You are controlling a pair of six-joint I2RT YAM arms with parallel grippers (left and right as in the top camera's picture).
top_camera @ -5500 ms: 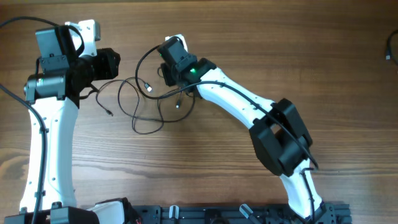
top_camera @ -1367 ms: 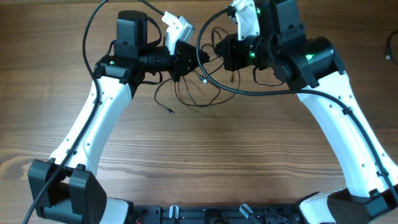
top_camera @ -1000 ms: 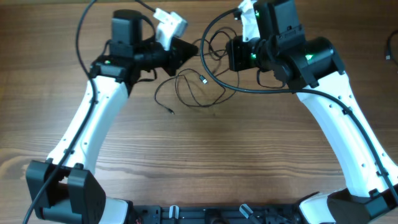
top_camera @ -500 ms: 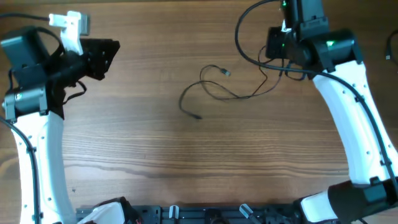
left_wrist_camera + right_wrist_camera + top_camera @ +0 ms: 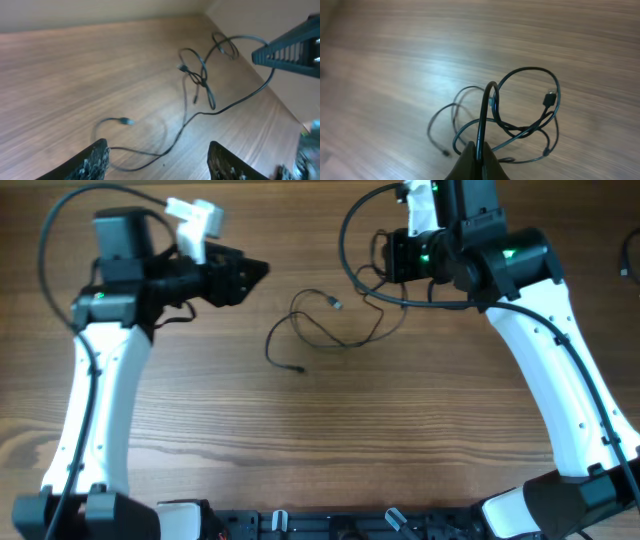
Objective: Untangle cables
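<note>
- Overhead, left gripper [image 5: 250, 272] spread and empty, left of the cables [image 5: 334, 302], which hang from the right gripper, far centre.
- Left wrist: fingers [image 5: 97, 160] apart; cables [image 5: 200, 82] loop beyond them.
- Right wrist: right gripper [image 5: 477, 160] clenched on one strand of the cables.

No text, label, brand name, number or sign can be read in the overhead view or in either wrist view; nothing printed is legible on any surface.

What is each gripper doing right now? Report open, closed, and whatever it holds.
Left gripper: open, holding nothing.
Right gripper: closed on the cable.
</note>
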